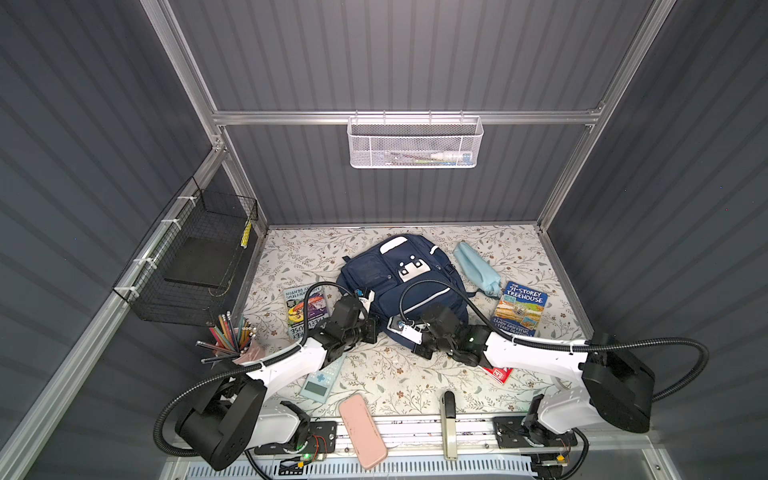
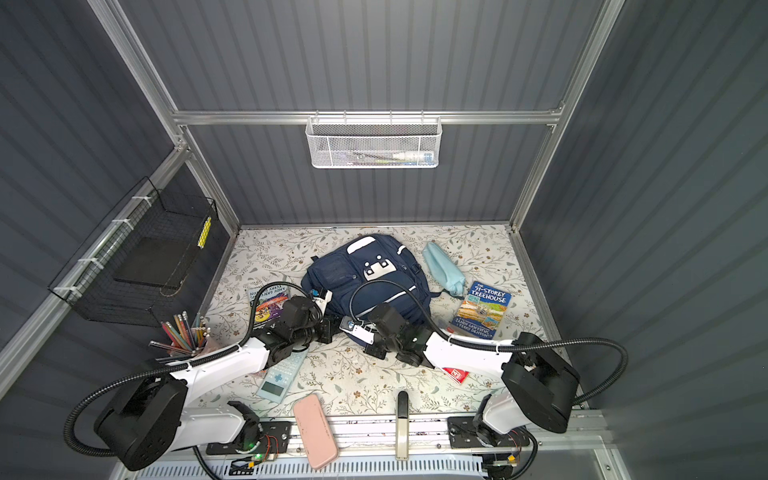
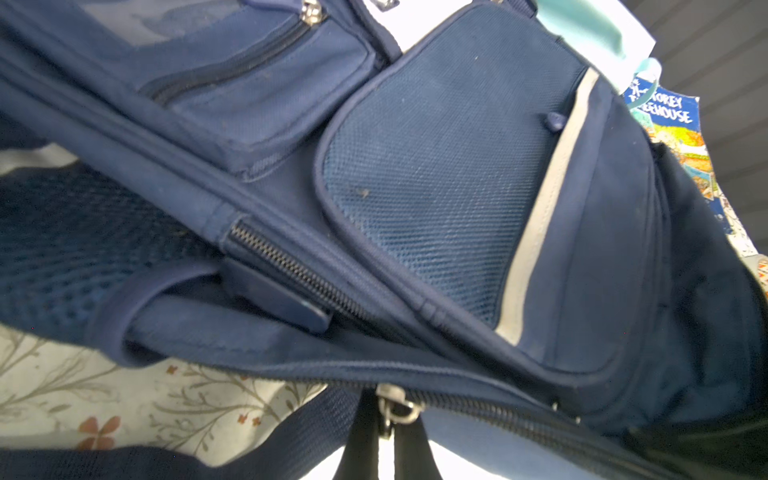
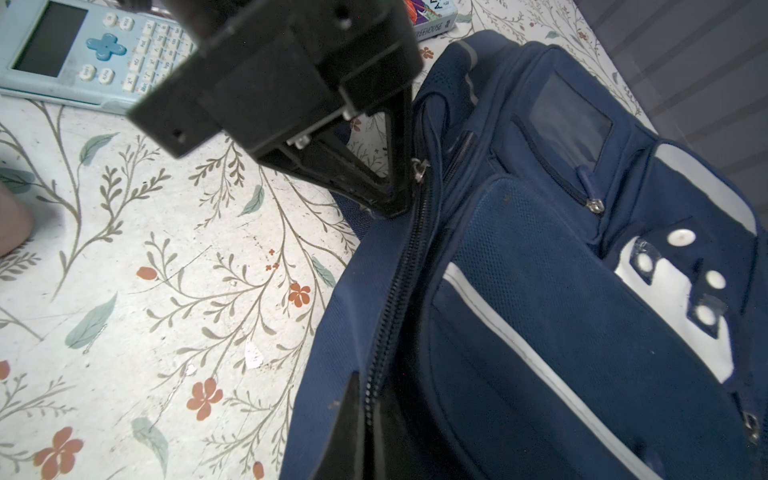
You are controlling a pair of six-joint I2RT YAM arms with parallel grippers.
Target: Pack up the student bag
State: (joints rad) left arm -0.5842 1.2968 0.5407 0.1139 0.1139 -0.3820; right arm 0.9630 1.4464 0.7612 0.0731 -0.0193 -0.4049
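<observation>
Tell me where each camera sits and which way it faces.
Both top views: overhead at the near edge, looking down on the student bag; left arm and right arm show.
Left wrist: close over the bag's front pockets; left claw tips show.
Right wrist: looks along the bag's zip; right claw and left claw show.
Shared: all four see the bag.

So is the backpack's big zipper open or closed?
Closed along the stretch that shows: the zipper teeth on the navy backpack run meshed in one line, no gap, from the left gripper downward.
</observation>
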